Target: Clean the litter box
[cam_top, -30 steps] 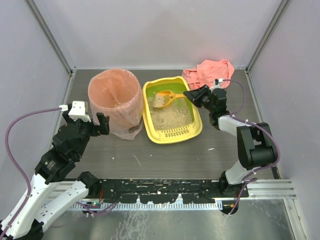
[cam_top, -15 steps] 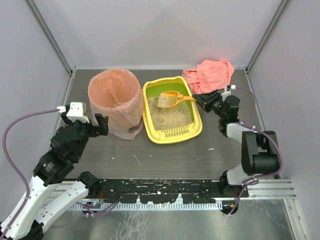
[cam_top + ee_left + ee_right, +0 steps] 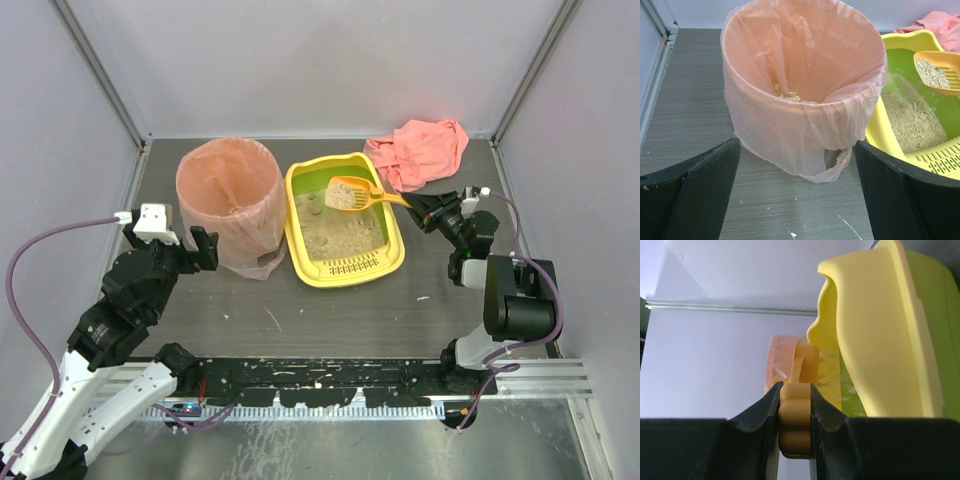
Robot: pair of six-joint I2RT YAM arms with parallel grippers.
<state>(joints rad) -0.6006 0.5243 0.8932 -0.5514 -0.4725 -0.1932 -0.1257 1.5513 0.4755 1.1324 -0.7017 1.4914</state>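
Observation:
The yellow litter box [image 3: 396, 250] with a green inside and beige litter [image 3: 340, 236] sits mid-table, its slotted rim toward the arms; it also shows in the left wrist view [image 3: 879, 131] and the right wrist view [image 3: 880, 340]. An orange scoop [image 3: 350, 192] holding litter hangs over the box's far right part. My right gripper [image 3: 418, 206] is shut on the scoop's handle [image 3: 795, 422]. My left gripper [image 3: 205, 247] stands open just in front of the round bin lined with a pink bag [image 3: 229, 200], its black fingers [image 3: 700, 195] apart with nothing between them.
A crumpled pink cloth [image 3: 420, 148] lies at the back right by the wall. The bin [image 3: 800, 95] holds a few litter clumps at its bottom. White crumbs speckle the grey tabletop [image 3: 300, 310]. Walls close in left, right and back.
My right gripper has drawn back to the right with the scoop, which rose and shifted right over the litter box. The left arm has barely moved.

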